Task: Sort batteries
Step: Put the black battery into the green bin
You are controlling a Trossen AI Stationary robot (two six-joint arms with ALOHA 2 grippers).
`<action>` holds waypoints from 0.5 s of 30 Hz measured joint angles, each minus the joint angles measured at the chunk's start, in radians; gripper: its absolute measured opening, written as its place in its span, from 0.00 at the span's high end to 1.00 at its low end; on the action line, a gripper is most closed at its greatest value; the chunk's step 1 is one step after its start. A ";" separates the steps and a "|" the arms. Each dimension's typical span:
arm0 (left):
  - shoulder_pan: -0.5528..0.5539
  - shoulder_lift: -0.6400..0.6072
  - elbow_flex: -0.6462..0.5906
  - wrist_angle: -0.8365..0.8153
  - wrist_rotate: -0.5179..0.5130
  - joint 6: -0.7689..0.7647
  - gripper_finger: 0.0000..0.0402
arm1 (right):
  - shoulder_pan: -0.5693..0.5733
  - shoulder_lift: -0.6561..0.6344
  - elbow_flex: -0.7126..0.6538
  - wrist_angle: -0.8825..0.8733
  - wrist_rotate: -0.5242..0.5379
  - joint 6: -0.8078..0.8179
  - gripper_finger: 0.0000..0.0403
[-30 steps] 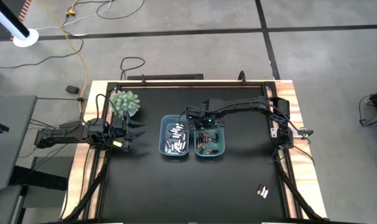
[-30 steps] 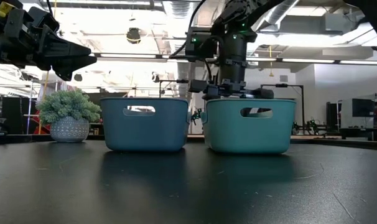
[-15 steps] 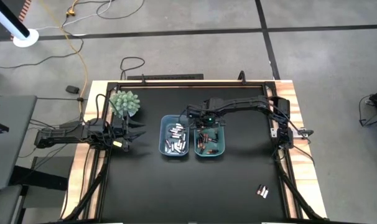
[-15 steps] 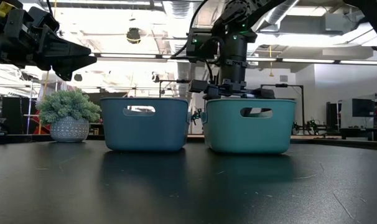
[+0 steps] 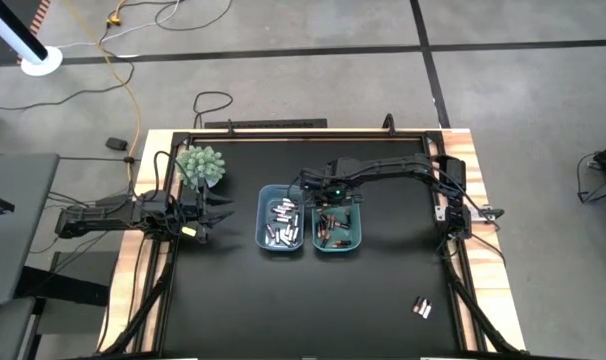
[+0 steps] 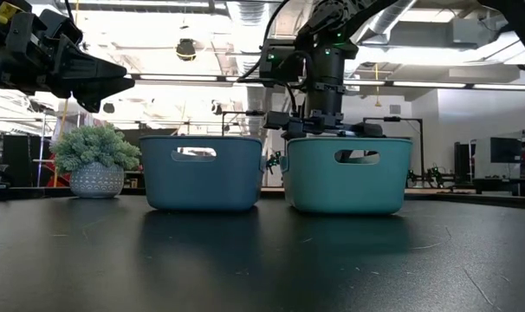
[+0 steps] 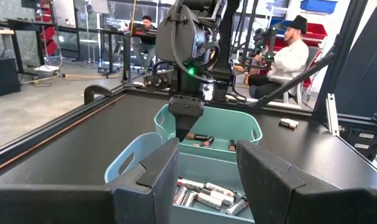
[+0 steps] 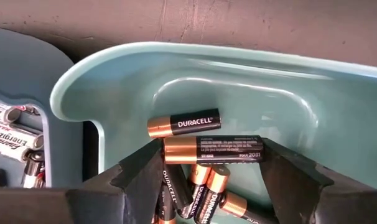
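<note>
Two bins stand side by side mid-table. The blue bin [image 5: 262, 215] holds silvery batteries [image 5: 283, 222]. The teal bin [image 5: 361, 225] holds dark copper-ended batteries [image 5: 333, 232]. My right gripper [image 5: 328, 205] points down into the far end of the teal bin, with one dark battery [image 8: 213, 150] spanning the gap between its fingertips. Two more batteries [image 5: 421, 308] lie on the table near the front right. My left gripper [image 5: 218, 213] waits open and level at the table's left, clear of everything. My right gripper has a dark copper-ended battery lengthwise between its two fingertips, the copper end [image 8: 171, 151] at one finger and the other end at the other finger. The fingers come from above, pointing down. The battery lies level just above the pile; whether it rests on the pile I cannot tell.
A small potted plant [image 5: 200, 165] stands at the far left of the table, close to my left gripper. Black bare tabletop [image 5: 283, 310] spreads in front of the bins. Beyond the table's far edge people [image 7: 288, 53] sit in the room.
</note>
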 joint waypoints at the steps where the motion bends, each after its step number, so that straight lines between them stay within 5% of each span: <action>1: 0.000 0.000 0.000 0.000 0.000 0.000 0.61 | 0.000 0.000 0.000 0.000 0.000 0.000 0.33; 15: 0.000 0.000 0.000 0.000 0.000 0.030 0.61 | 0.010 0.000 0.000 0.009 0.000 0.001 0.33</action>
